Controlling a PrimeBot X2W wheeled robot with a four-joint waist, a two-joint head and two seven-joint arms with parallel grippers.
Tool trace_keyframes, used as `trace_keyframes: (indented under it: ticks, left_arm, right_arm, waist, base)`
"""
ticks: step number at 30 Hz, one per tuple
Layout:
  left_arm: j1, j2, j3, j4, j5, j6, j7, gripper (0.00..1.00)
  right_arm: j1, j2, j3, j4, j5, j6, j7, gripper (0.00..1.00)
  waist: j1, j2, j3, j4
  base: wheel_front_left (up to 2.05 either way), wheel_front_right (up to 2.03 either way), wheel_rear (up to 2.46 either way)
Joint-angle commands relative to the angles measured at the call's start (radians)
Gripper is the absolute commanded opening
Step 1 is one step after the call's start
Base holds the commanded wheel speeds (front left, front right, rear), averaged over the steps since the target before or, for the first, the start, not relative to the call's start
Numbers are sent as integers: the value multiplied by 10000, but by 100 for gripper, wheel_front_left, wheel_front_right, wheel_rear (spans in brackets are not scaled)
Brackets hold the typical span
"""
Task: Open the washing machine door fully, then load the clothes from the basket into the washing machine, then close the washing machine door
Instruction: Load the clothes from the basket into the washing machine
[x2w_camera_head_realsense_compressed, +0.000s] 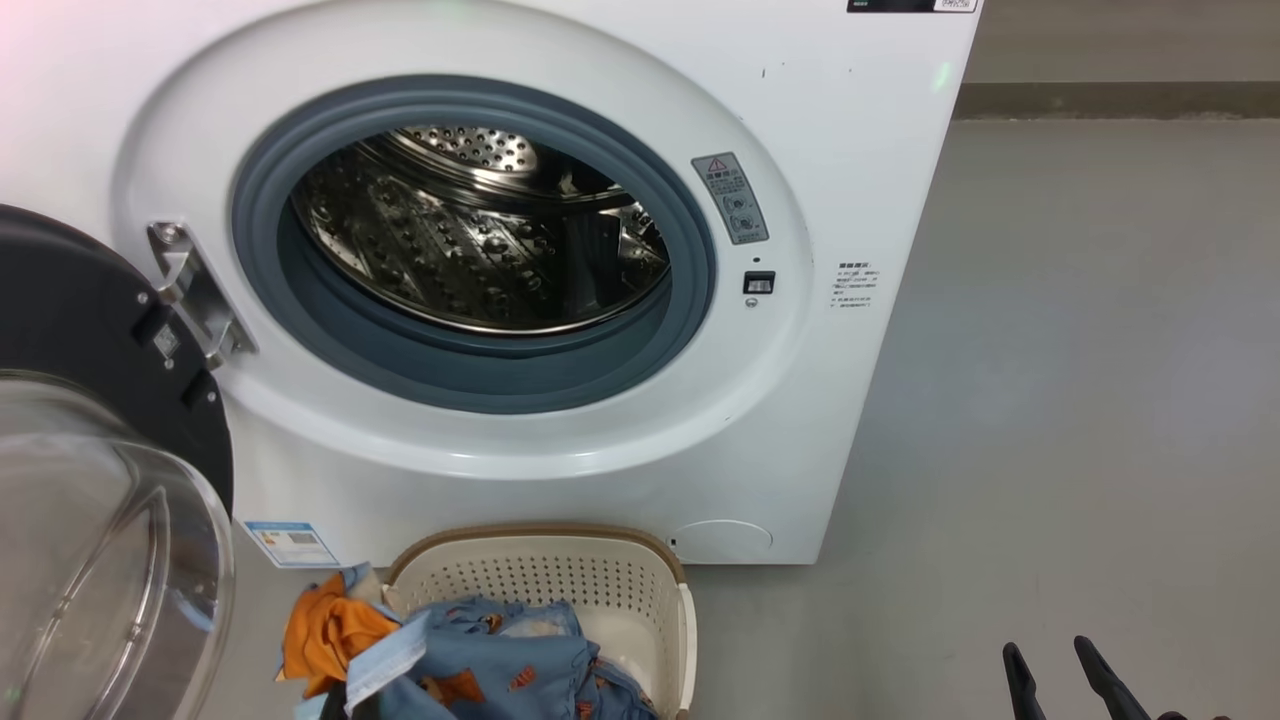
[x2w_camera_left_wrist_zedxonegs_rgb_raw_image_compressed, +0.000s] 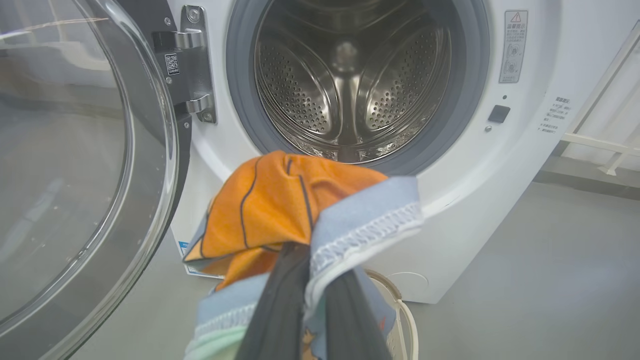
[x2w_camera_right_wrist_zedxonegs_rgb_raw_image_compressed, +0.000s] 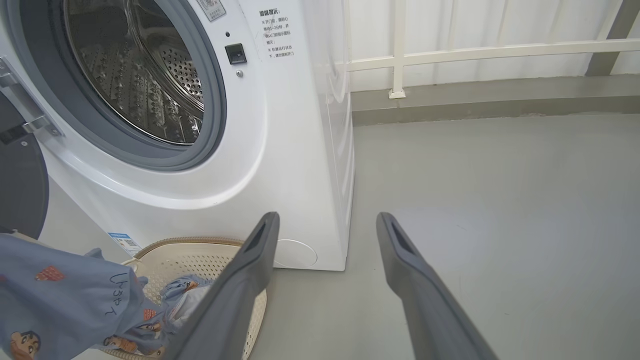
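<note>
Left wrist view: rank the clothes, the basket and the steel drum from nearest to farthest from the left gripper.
1. The clothes: pinched in the shut left gripper, bunched over its fingertips.
2. The basket: on the floor, just below and to the right of the gripper.
3. The steel drum: farthest, straight ahead, deep inside the open mouth of the washing machine.

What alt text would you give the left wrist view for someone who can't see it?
The left gripper, shut on the clothes, an orange and light-blue bundle, holds them before the washing machine. The washing machine door stands open at left, the steel drum looks empty, and the basket shows below.
</note>
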Motion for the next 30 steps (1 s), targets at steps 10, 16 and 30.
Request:
trace_keyframes:
  ticks: [10,16,30]
  left_arm:
    - [-1433,92,46,-102,209,-65,-61,0]
    - [-2788,100,36,488,223,-154,-62,0]
    - [-6915,764,758,3115,100,-228,88,0]
  right_arm:
    - [-405,-114,429,-255,44,16,-59,100]
    - [-700,-118,515,-205,186,16,-59,100]
    - [-1362,-202,710,-120,405,16,-59,100]
  waist:
    - [0,0,585,-411]
    - [0,0,1045,-867]
    - [0,0,2080,-2714]
  base:
    - [0,0,0]
    - [0,0,0]
    - [0,0,0]
